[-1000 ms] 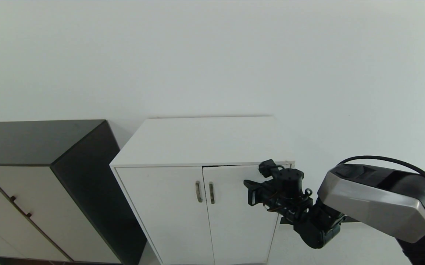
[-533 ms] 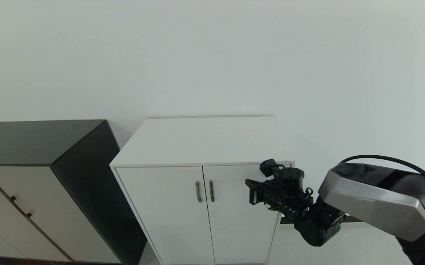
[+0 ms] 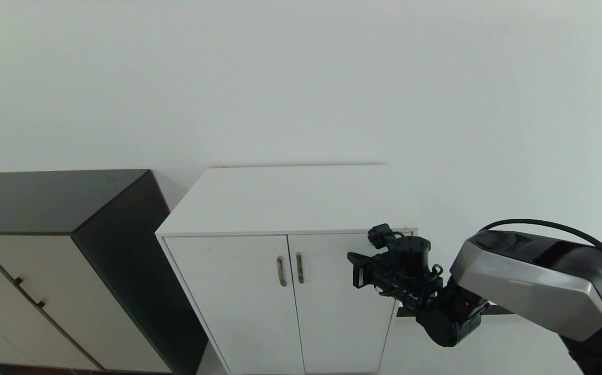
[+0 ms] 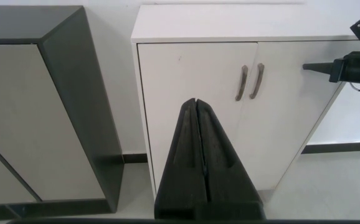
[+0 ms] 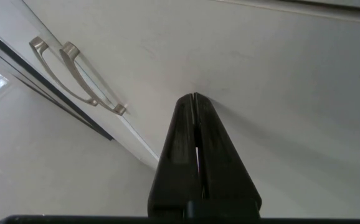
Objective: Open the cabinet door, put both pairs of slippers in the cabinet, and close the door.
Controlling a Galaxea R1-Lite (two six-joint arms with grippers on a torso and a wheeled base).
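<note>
Inspection from the remote station, working left to right. At far left stands a dark cabinet (image 3: 124, 250) with a pale front, set against the wall and just beside the task's white cabinet (image 3: 285, 198); a narrow gap separates the two. In the left wrist view, the left gripper (image 4: 196, 102) points toward the white cabinet's left door (image 3: 228, 302) and sits well apart from it. Its two fingers are pressed together along their whole length and nothing is held between them. The left door lies flush with the cabinet front. Two curved metal handles, left handle (image 3: 280, 271) and right handle (image 3: 299, 268), stand upright side by side on either side of the centre seam, near the top of the doors. The right door (image 3: 332, 323) also lies flush, its top edge in line with the left door's and no gap showing at the seam or under the top panel. The right gripper (image 3: 354, 272) is in front of the upper outer part of the right door, to the right of the handles and apart from them. In the right wrist view its fingers are closed against each other with nothing in their grasp, and the tip is right at the door face. I cannot tell whether it actually touches the panel. The right arm (image 3: 530, 281) extends in from the far right.
</note>
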